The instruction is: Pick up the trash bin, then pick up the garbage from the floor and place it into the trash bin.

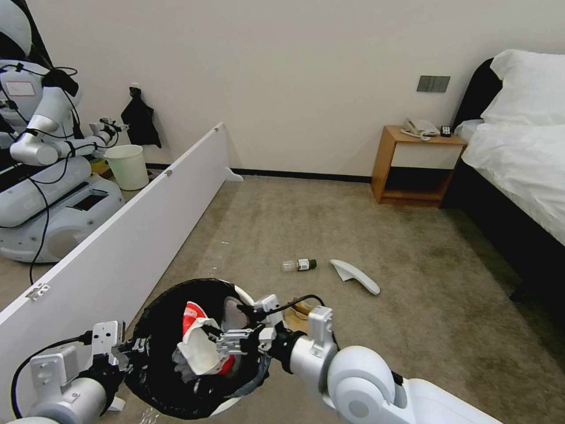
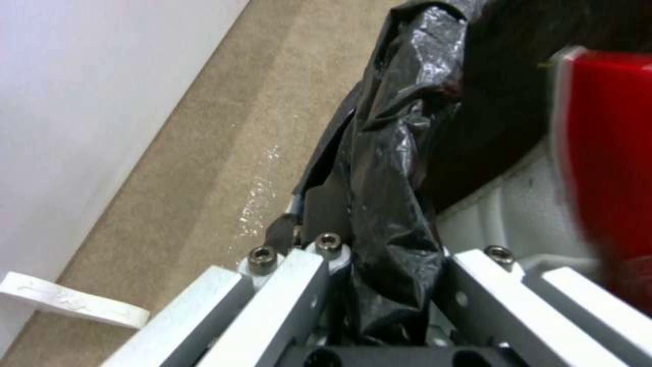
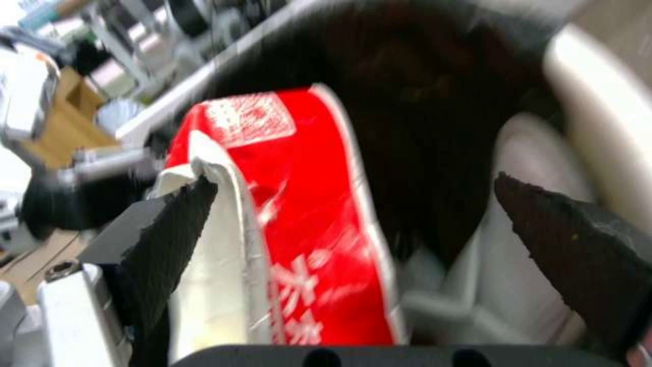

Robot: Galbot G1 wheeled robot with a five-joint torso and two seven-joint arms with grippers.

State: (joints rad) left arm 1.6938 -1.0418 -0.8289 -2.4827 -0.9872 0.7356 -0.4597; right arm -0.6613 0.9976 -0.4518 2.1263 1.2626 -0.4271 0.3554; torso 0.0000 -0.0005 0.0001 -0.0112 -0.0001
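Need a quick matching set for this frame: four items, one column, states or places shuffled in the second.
1. left pincer
2. right pincer
3. green-capped bottle
4. red wrapper

a. lying on the carpet
b. open over the trash bin
c. inside the bin
d. clamped on the black liner at the rim

Pairs: 1-d, 2-b, 3-a, 4-c

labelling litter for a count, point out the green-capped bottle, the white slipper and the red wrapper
green-capped bottle [image 1: 299, 265], head view, its label
white slipper [image 1: 355, 275], head view, mid sole
red wrapper [image 3: 309, 214], right wrist view, printed face
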